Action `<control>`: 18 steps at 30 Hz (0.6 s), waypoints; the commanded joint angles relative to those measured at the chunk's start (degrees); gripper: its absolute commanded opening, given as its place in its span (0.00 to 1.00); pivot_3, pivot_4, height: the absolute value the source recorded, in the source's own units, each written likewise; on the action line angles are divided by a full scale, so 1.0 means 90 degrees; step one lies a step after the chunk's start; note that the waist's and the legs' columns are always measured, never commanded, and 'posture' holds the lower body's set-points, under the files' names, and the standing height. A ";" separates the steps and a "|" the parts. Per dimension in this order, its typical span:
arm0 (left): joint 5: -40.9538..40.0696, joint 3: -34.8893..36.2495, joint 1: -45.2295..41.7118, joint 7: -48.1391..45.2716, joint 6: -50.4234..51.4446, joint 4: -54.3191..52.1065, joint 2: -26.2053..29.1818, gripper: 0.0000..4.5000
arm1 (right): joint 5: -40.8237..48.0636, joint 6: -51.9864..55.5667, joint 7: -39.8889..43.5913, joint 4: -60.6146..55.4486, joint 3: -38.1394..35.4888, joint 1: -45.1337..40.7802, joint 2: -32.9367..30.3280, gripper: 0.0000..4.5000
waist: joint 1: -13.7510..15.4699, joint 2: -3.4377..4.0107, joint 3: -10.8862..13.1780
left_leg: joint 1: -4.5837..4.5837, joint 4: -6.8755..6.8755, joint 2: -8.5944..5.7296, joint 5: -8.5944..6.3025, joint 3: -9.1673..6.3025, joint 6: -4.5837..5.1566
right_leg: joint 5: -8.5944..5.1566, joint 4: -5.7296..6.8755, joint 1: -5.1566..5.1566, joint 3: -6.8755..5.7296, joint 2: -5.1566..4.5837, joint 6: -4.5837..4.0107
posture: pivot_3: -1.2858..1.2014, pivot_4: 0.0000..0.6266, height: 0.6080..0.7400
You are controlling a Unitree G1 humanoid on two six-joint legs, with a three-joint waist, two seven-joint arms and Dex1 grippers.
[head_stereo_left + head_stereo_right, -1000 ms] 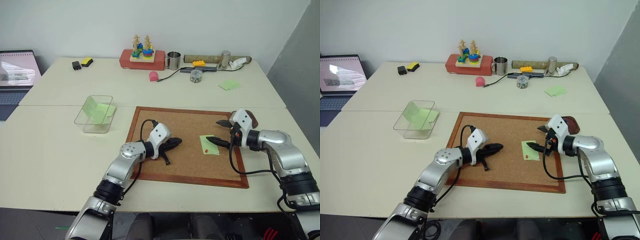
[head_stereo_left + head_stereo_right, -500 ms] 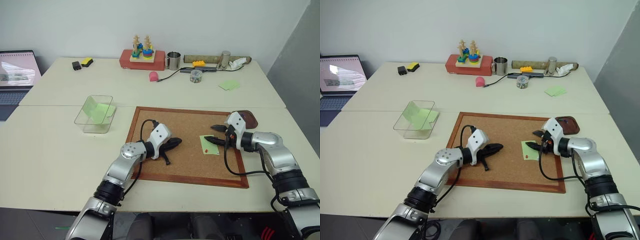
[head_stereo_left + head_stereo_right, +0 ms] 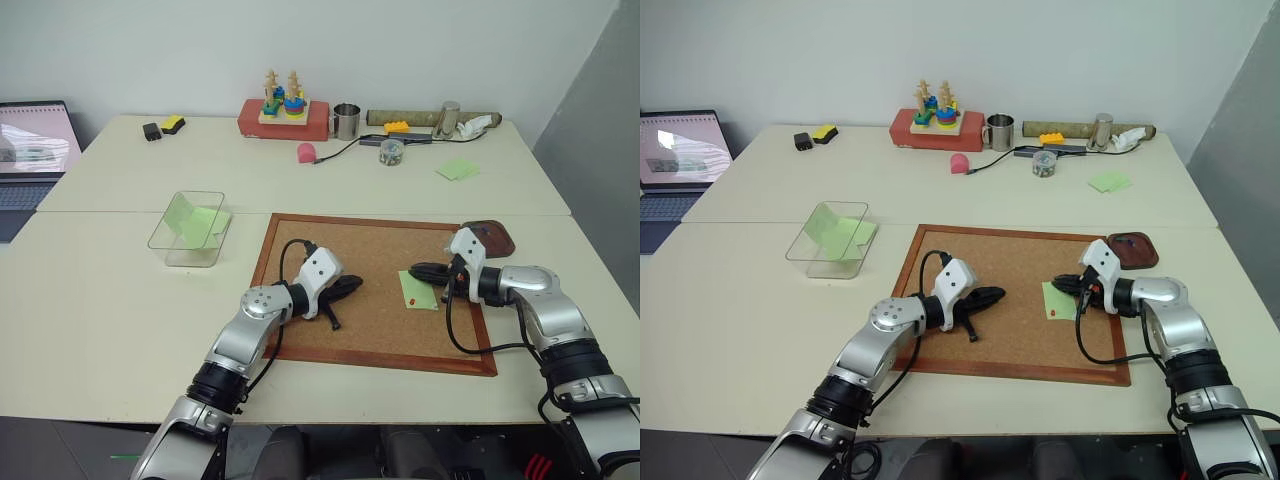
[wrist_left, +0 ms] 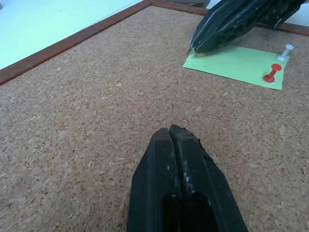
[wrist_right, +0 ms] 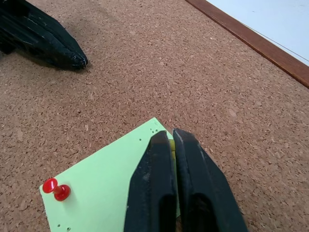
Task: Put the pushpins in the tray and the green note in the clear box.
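From the head views, the green note [image 3: 418, 290] lies flat on the right part of the cork board [image 3: 375, 292], with the right gripper [image 3: 418, 269] lying low over its far edge and the left gripper [image 3: 350, 286] resting on bare cork toward the board's middle, well apart from the note. The right wrist view adds what the head views cannot resolve: the right gripper's two black fingers [image 5: 157, 183] are pressed together on the yellow pushpin [image 5: 172, 144], whose head shows as a sliver between their tips at the note's edge, while the red pushpin [image 5: 55, 189] stands in the note's opposite corner, untouched. The left wrist view shows the left gripper's fingers [image 4: 166, 169] closed on nothing, and beyond them a white pin [image 4: 286, 50] just beside the red one. The tray [image 3: 490, 238] sits off the board's far right corner, just behind the right arm. The clear box [image 3: 190, 228] stands on the table left of the board, with green sheets already inside. Along the far edge are a red block with a stacking toy [image 3: 283, 108], a metal mug [image 3: 346, 121], a small jar of pins [image 3: 392, 151] and another green sheet [image 3: 457, 170]; a laptop [image 3: 32, 150] sits at far left.
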 commanded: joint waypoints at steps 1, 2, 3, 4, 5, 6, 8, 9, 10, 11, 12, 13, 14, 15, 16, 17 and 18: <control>0.0145 -0.0106 0.0158 0.0012 0.0096 0.0006 0.0008 0.00 | 0.0104 0.0031 0.0010 -0.0425 -0.0158 -0.0058 -0.0026 0.01 | 0.0001 0.0000 0.0000 | 0.0000 -0.0001 0.0000 0.0000 0.0000 0.0000 | 0.0000 0.0000 0.0000 0.0000 0.0000 0.0000 | 0.52 0.24 1.00; 0.0148 -0.0112 0.0169 0.0018 0.0100 0.0003 0.0009 0.00 | 0.0122 0.0052 0.0016 -0.0474 -0.0171 -0.0055 -0.0029 0.01 | 0.0000 0.0000 0.0000 | 0.0000 -0.0001 0.0000 0.0000 0.0000 0.0000 | 0.0000 0.0000 0.0000 0.0000 0.0000 0.0000 | 0.52 0.24 1.00; 0.0153 -0.0117 0.0177 0.0025 0.0108 0.0002 0.0009 0.00 | 0.0140 0.0077 0.0020 -0.0522 -0.0186 -0.0056 -0.0033 0.01 | 0.0000 0.0000 0.0000 | 0.0000 -0.0001 0.0000 0.0000 0.0000 0.0000 | 0.0000 -0.0001 -0.0001 0.0000 0.0000 0.0000 | 0.52 0.24 1.00; 0.0158 -0.0122 0.0190 0.0032 0.0119 -0.0011 0.0009 0.00 | 0.0157 0.0099 0.0023 -0.0568 -0.0201 -0.0048 -0.0039 0.01 | 0.0000 0.0000 0.0000 | 0.0000 -0.0001 0.0000 0.0000 0.0000 0.0000 | 0.0000 -0.0001 -0.0001 0.0000 0.0000 0.0000 | 0.52 0.24 1.00; 0.0160 -0.0123 0.0197 0.0039 0.0133 -0.0022 0.0009 0.00 | 0.0178 0.0125 0.0026 -0.0615 -0.0221 -0.0046 -0.0045 0.01 | 0.0001 0.0000 0.0000 | -0.0001 -0.0001 0.0000 0.0000 0.0000 0.0000 | 0.0000 -0.0001 -0.0001 0.0000 0.0000 0.0000 | 0.52 0.24 1.00; 0.0161 -0.0119 0.0203 0.0055 0.0153 -0.0028 0.0005 0.00 | 0.0201 0.0155 0.0025 -0.0657 -0.0242 -0.0045 -0.0047 0.01 | 0.0001 0.0000 0.0000 | -0.0001 -0.0002 0.0000 0.0000 0.0000 0.0000 | 0.0000 -0.0001 -0.0001 0.0000 0.0000 0.0001 | 0.52 0.24 1.00; 0.0173 -0.0109 0.0208 0.0097 0.0177 -0.0021 -0.0004 0.00 | 0.0268 0.0238 0.0031 -0.0770 -0.0299 -0.0032 -0.0050 0.01 | -0.0001 0.0000 0.0000 | -0.0001 -0.0003 0.0000 0.0000 0.0000 0.0000 | -0.0001 -0.0003 -0.0001 0.0000 0.0000 0.0002 | 0.52 0.24 1.00; 0.0180 -0.0105 0.0211 0.0116 0.0185 -0.0011 -0.0009 0.00 | 0.0300 0.0281 0.0029 -0.0827 -0.0328 -0.0024 -0.0052 0.01 | -0.0002 0.0000 0.0000 | -0.0001 -0.0003 0.0000 0.0000 0.0000 0.0000 | -0.0003 -0.0003 -0.0001 0.0000 0.0000 0.0004 | 0.52 0.24 1.00; 0.0185 -0.0103 0.0213 0.0128 0.0190 -0.0006 -0.0011 0.00 | 0.0323 0.0312 0.0025 -0.0869 -0.0345 -0.0017 -0.0055 0.01 | -0.0007 0.0000 0.0000 | -0.0001 -0.0003 0.0000 0.0000 0.0000 0.0000 | -0.0003 -0.0003 -0.0001 0.0000 0.0000 0.0005 | 0.52 0.24 1.00; 0.0188 -0.0102 0.0220 0.0136 0.0196 -0.0007 -0.0012 0.00 | 0.0347 0.0340 0.0013 -0.0911 -0.0365 -0.0007 -0.0055 0.01 | -0.0009 0.0000 0.0000 | -0.0001 -0.0003 0.0000 0.0000 0.0000 0.0000 | -0.0003 -0.0003 -0.0001 0.0000 0.0000 0.0005 | 0.52 0.24 1.00; 0.0190 -0.0100 0.0225 0.0143 0.0201 -0.0004 -0.0013 0.00 | 0.0380 0.0376 -0.0001 -0.0948 -0.0392 0.0000 -0.0046 0.01 | -0.0009 0.0000 0.0000 | 0.0000 -0.0003 0.0001 0.0000 0.0000 0.0000 | -0.0003 -0.0003 -0.0001 0.0000 0.0000 0.0005 | 0.52 0.24 1.00; 0.0197 -0.0102 0.0230 0.0146 0.0199 0.0008 -0.0013 0.00 | 0.0421 0.0441 -0.0006 -0.0999 -0.0426 0.0002 -0.0043 0.01 | -0.0009 0.0000 0.0000 | 0.0000 -0.0003 0.0001 0.0000 0.0000 0.0000 | -0.0003 -0.0003 -0.0001 0.0000 0.0000 0.0006 | 0.52 0.24 1.00; 0.0204 -0.0105 0.0241 0.0151 0.0201 0.0010 -0.0013 0.00 | 0.0446 0.0493 -0.0002 -0.1060 -0.0449 0.0014 -0.0053 0.01 | -0.0009 0.0000 0.0000 | 0.0000 -0.0003 0.0001 0.0000 0.0000 0.0000 | -0.0003 -0.0003 -0.0001 0.0000 0.0000 0.0006 | 0.52 0.24 1.00; 0.0209 -0.0107 0.0248 0.0154 0.0206 0.0010 -0.0013 0.00 | 0.0462 0.0532 0.0005 -0.1110 -0.0466 0.0024 -0.0064 0.01 | -0.0009 0.0000 0.0000 | 0.0000 -0.0003 0.0001 0.0000 0.0000 0.0000 | -0.0004 -0.0003 -0.0001 0.0000 0.0000 0.0006 | 0.52 0.24 1.00; 0.0211 -0.0109 0.0252 0.0157 0.0211 0.0011 -0.0013 0.00 | 0.0503 0.0589 0.0010 -0.1166 -0.0491 0.0031 -0.0072 0.01 | -0.0007 0.0000 0.0000 | 0.0000 -0.0003 0.0001 0.0000 0.0000 0.0000 | -0.0004 -0.0003 0.0000 0.0000 0.0000 0.0007 | 0.52 0.24 1.00; 0.0217 -0.0115 0.0253 0.0160 0.0217 0.0012 -0.0012 0.00 | 0.0558 0.0656 0.0015 -0.1237 -0.0522 0.0035 -0.0089 0.01 | -0.0006 0.0000 0.0000 | 0.0000 -0.0003 0.0000 0.0000 0.0000 0.0000 | -0.0005 -0.0003 0.0000 0.0000 0.0000 0.0008 | 0.52 0.24 1.00; 0.0221 -0.0120 0.0251 0.0162 0.0218 0.0019 -0.0013 0.00 | 0.0613 0.0719 0.0017 -0.1297 -0.0551 0.0036 -0.0105 0.01 | -0.0006 0.0000 0.0000 | -0.0001 -0.0003 0.0000 0.0000 -0.0001 0.0000 | -0.0005 -0.0005 0.0000 -0.0001 0.0000 0.0008 | 0.52 0.24 1.00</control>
